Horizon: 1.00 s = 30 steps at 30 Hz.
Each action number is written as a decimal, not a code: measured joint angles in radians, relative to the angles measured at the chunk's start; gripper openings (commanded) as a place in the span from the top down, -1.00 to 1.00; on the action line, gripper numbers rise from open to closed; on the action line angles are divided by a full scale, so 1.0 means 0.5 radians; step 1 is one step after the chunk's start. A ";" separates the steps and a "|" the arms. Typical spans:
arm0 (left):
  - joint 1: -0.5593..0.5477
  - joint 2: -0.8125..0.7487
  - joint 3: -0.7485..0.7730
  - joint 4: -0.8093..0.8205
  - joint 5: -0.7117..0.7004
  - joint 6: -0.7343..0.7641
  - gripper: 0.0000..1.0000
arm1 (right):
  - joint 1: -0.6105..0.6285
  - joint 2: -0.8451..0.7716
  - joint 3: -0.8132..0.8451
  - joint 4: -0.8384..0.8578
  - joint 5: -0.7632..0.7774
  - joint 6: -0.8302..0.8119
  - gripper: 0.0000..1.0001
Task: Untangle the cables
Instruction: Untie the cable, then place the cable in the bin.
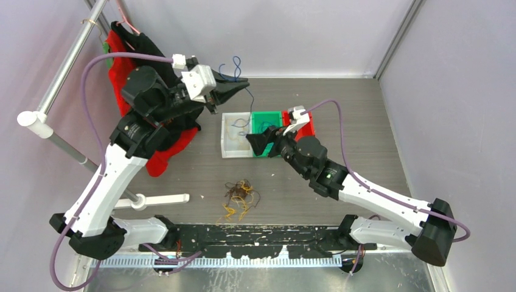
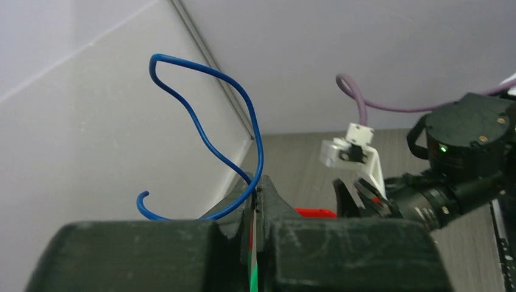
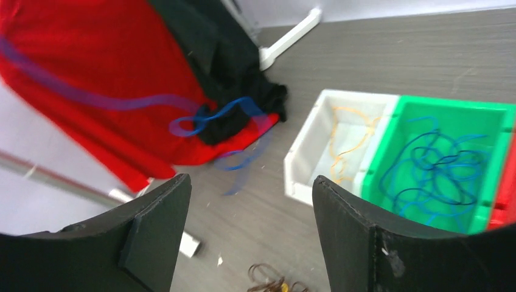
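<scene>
The tangle of cables (image 1: 239, 196), brown and yellow-orange strands, lies on the table in front of the arm bases and shows at the bottom edge of the right wrist view (image 3: 271, 285). My left gripper (image 1: 242, 82) (image 2: 258, 182) is raised at the back and shut on a single blue cable (image 2: 201, 131). That cable (image 1: 234, 64) loops up above the jaws, and one end hangs toward the bins. My right gripper (image 1: 254, 141) (image 3: 251, 181) stands open with nothing between its fingers, high over the table by the white bin. The blue cable (image 3: 225, 115) appears blurred ahead of it.
Three bins stand side by side mid-table: a white bin (image 1: 230, 150) with a yellow strand (image 3: 347, 143), a green bin (image 1: 266, 114) with several blue strands (image 3: 438, 170), and a red bin (image 1: 307, 128). Red and black cloth (image 1: 140, 91) hangs on a metal rack (image 1: 58, 79) at left.
</scene>
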 measured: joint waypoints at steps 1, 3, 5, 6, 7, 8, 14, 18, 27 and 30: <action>0.000 0.001 -0.031 -0.006 0.005 -0.017 1.00 | -0.030 0.013 0.013 0.000 0.023 0.001 -0.55; 0.000 0.005 -0.089 -0.013 0.006 -0.032 1.00 | -0.099 0.027 0.027 -0.001 0.059 0.005 -0.55; 0.000 0.021 -0.126 -0.016 0.006 -0.037 1.00 | -0.150 0.026 0.027 -0.005 0.084 0.014 -0.55; 0.000 0.035 -0.153 -0.012 0.006 -0.040 1.00 | -0.179 0.025 0.025 -0.006 0.093 0.021 -0.55; 0.000 0.047 -0.156 -0.012 0.006 -0.040 1.00 | -0.195 0.021 0.022 -0.010 0.101 0.025 -0.55; 0.000 0.080 -0.171 -0.007 0.006 -0.043 1.00 | -0.216 0.014 0.013 -0.014 0.109 0.032 -0.54; 0.000 0.326 -0.185 0.014 -0.020 -0.037 1.00 | -0.301 -0.111 -0.111 -0.143 0.220 0.058 -0.53; 0.000 0.475 -0.188 0.026 -0.040 -0.021 1.00 | -0.361 -0.168 -0.148 -0.282 0.348 0.072 -0.52; 0.000 0.805 -0.108 0.130 -0.078 0.037 1.00 | -0.495 -0.344 -0.323 -0.555 0.658 0.140 -0.52; 0.001 0.948 -0.038 0.140 -0.095 0.043 1.00 | -0.503 -0.460 -0.396 -0.594 0.748 0.148 -0.51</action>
